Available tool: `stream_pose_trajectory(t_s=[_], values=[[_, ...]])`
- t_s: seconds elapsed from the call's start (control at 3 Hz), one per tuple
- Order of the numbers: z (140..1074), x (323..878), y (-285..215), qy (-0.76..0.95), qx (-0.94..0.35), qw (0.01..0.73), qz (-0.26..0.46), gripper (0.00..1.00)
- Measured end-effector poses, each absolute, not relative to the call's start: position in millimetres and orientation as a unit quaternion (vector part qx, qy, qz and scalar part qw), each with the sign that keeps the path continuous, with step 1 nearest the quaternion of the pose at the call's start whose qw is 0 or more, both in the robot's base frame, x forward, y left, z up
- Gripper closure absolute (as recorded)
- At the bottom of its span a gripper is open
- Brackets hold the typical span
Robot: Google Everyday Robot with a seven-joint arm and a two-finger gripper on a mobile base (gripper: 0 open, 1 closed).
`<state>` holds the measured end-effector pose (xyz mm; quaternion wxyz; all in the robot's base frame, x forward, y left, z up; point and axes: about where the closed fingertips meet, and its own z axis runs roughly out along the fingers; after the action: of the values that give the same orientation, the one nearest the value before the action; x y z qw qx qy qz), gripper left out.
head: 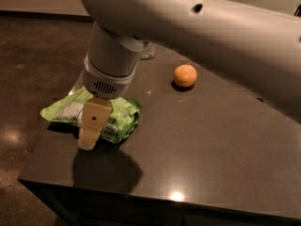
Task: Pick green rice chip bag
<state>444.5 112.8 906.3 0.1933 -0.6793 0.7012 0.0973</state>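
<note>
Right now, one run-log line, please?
phase: pre-grasp | gripper: low at green rice chip bag | bag: flat on table | orange: apart, farther back

End effector (pixel 88 142) over green rice chip bag (pixel 125 116)

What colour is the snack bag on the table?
Bright green bag, white label, in the camera view; gripper at its near edge.
</note>
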Motion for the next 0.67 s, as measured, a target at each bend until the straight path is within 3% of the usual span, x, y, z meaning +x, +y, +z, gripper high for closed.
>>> stream_pose_trajectory(t_s=[0.67], values=[[875.7,476.3,125.5,0.720,-0.669,0.176,0.045,0.00]])
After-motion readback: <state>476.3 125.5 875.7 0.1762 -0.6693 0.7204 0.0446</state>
